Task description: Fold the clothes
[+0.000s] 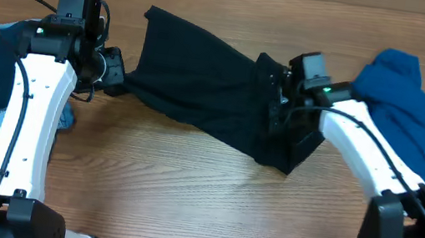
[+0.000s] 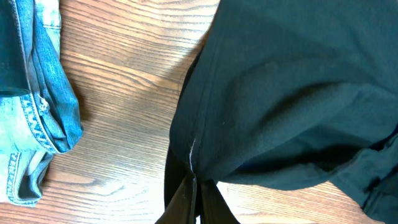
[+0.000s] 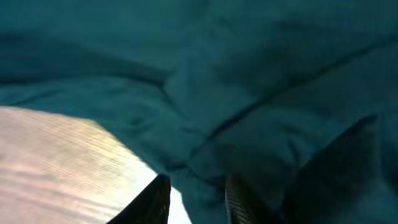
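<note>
left jaws clamped on the black garment (image 1: 201,83); right jaws apart at its other end.

No readable text, label, brand or number on the clothes (image 1: 200,92) or jeans (image 2: 37,124).

The shirt (image 1: 200,92) was plain black, the second garment (image 1: 414,124) plain teal-blue, the denim jeans (image 2: 37,124) light blue, the surface (image 1: 183,199) brown wood-grain.
</note>
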{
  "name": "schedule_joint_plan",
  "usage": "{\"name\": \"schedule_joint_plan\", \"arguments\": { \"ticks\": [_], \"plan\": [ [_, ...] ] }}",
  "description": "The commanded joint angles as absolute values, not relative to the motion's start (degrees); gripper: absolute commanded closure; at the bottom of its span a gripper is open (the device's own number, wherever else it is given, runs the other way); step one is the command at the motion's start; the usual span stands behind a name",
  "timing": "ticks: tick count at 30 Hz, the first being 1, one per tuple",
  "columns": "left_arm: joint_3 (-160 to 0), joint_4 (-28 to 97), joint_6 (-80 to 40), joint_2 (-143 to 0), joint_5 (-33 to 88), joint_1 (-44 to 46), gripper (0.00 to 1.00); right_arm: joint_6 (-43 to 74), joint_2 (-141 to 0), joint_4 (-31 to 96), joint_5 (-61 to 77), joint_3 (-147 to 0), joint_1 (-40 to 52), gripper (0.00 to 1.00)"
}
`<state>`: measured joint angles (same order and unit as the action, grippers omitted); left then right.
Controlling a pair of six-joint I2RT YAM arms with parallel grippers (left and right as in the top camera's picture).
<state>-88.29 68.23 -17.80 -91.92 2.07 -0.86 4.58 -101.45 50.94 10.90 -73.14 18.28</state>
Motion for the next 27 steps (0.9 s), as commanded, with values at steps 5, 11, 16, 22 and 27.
{"name": "schedule_joint_plan", "arguments": {
  "ticks": [5, 11, 16, 22, 27],
  "plan": [
    [-89.30, 68.58, -16.69, -91.37, 1.50, -1.04, 0.96, 16.56, -106.80, 43.75, -1.91, -72.42, 17.93, 0.60],
    [-89.30, 68.60, -16.71, -91.37, 1.50, -1.04, 0.96, 16.58, -108.12, 42.22, -1.91, -72.42, 17.93, 0.60],
    [-89.30, 68.53, -16.69, -91.37, 1.50, -1.04, 0.96, 16.78, -113.75, 41.54, -2.09, -72.42, 17.93, 0.60],
    [-89.30, 68.25, -16.69, -91.37, 1.48, -1.04, 0.96, 16.78, -113.73, 41.65, -2.09, -72.71, 17.93, 0.96],
    [-89.36, 65.28, -14.37, -91.37, 1.50, -1.04, 0.96, 15.40, -104.14, 51.81, -8.21, -83.37, 17.93, 0.96]
  ]
}}
